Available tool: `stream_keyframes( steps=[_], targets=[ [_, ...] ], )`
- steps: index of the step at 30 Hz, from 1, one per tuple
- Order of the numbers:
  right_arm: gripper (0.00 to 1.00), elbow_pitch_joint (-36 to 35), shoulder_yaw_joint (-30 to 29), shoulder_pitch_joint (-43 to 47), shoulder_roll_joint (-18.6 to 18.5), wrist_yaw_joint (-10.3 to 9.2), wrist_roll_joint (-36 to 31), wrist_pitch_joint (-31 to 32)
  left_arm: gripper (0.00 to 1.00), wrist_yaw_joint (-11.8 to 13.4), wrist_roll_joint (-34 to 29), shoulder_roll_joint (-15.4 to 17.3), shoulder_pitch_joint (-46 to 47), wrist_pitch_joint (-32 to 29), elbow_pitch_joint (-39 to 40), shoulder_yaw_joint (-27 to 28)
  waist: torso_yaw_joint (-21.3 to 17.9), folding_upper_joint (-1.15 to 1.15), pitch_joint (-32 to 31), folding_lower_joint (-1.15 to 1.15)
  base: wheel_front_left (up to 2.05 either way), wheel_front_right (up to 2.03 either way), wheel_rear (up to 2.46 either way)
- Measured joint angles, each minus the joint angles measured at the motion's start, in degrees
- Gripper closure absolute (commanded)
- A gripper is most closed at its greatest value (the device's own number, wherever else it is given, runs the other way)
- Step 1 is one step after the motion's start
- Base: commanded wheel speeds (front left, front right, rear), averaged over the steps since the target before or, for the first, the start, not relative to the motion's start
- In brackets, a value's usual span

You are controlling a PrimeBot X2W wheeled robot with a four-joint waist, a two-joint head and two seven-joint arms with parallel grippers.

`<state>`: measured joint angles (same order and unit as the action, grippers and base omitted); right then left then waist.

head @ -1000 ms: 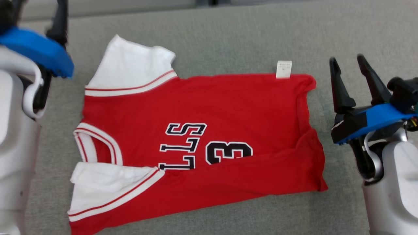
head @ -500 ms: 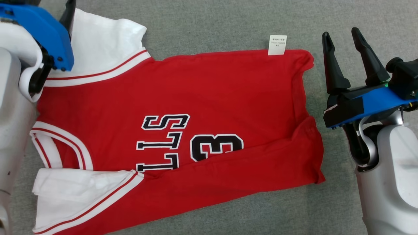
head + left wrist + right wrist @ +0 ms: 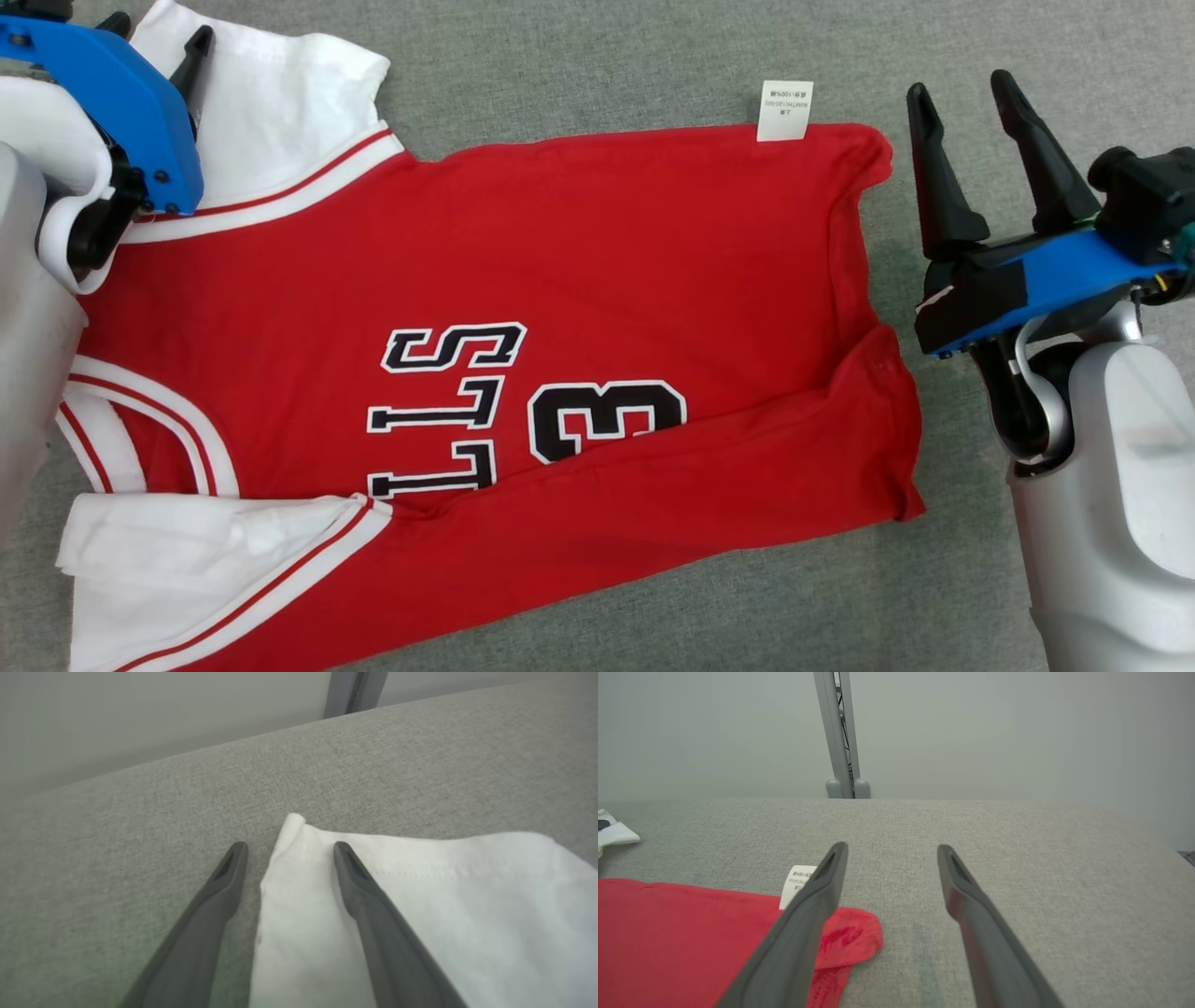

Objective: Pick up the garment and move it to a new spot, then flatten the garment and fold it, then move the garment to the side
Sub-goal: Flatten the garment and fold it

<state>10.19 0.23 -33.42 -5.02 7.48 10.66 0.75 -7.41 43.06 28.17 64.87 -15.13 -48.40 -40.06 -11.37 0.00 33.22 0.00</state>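
The garment (image 3: 579,252), a red jersey with white sleeves and black lettering, lies spread on the grey fabric surface (image 3: 597,56), its collar to the left. My left gripper (image 3: 154,37) is open over the upper white sleeve (image 3: 280,103). In the left wrist view the left gripper (image 3: 289,849) straddles the sleeve's corner (image 3: 420,905), one finger over the white cloth, the other over bare surface. My right gripper (image 3: 960,86) is open just right of the garment's hem corner. In the right wrist view the right gripper (image 3: 892,849) holds nothing, with the red corner (image 3: 852,933) and white label (image 3: 796,882) by its left finger.
The lower white sleeve (image 3: 205,551) lies folded near the front left. Bare grey surface runs behind and to the right of the garment (image 3: 1017,858). The surface's far edge meets a pale wall with a grey post (image 3: 840,732).
The camera has tilted, so the whole picture has shifted up and left. My left gripper has come over the upper white sleeve. My right gripper stays open, slightly closer to the hem corner.
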Motion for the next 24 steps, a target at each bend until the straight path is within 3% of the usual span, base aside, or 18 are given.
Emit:
stream_keyframes(
  steps=[1, 2, 3, 4, 24],
  targets=[
    [0.0, 0.3, 0.2, -0.2, -0.1, 0.0, 0.1, 0.5, 0.0, 0.0, 0.2, 0.2, 0.2, 0.0, -0.2, -1.0, -0.1, 0.0, 0.0, 0.0, 0.0, 0.0, 0.0],
    [0.0, 0.6, 0.5, -0.4, -0.1, 0.0, 0.2, 1.0, 0.15, 0.0, 0.2, 0.4, 0.4, 0.0, -0.5, -1.6, -0.2, 0.0, 0.0, 0.0, 0.0, 0.0, 0.0],
    [0.0, 0.9, 0.7, -0.4, -0.2, 0.0, 0.5, 1.5, 0.65, 0.0, 0.2, 0.5, 0.7, 0.5, -0.8, -2.1, -0.3, 0.0, -0.1, 0.0, 0.0, 0.0, 0.0],
    [0.0, 1.2, 0.8, -0.4, -0.4, 0.0, 0.7, 2.1, 1.0, 0.0, 0.3, 0.5, 0.9, 1.1, -1.2, -2.7, -0.4, 0.0, -0.2, 0.0, 0.0, 0.0, 0.0],
    [0.0, 11.5, 3.6, -2.8, -4.6, 0.0, 1.4, 11.3, 1.0, 0.0, 4.4, -2.1, 4.3, 10.1, -0.7, -11.9, 5.1, 0.0, -1.8, 0.0, 0.0, 0.0, 0.0]
  ],
)
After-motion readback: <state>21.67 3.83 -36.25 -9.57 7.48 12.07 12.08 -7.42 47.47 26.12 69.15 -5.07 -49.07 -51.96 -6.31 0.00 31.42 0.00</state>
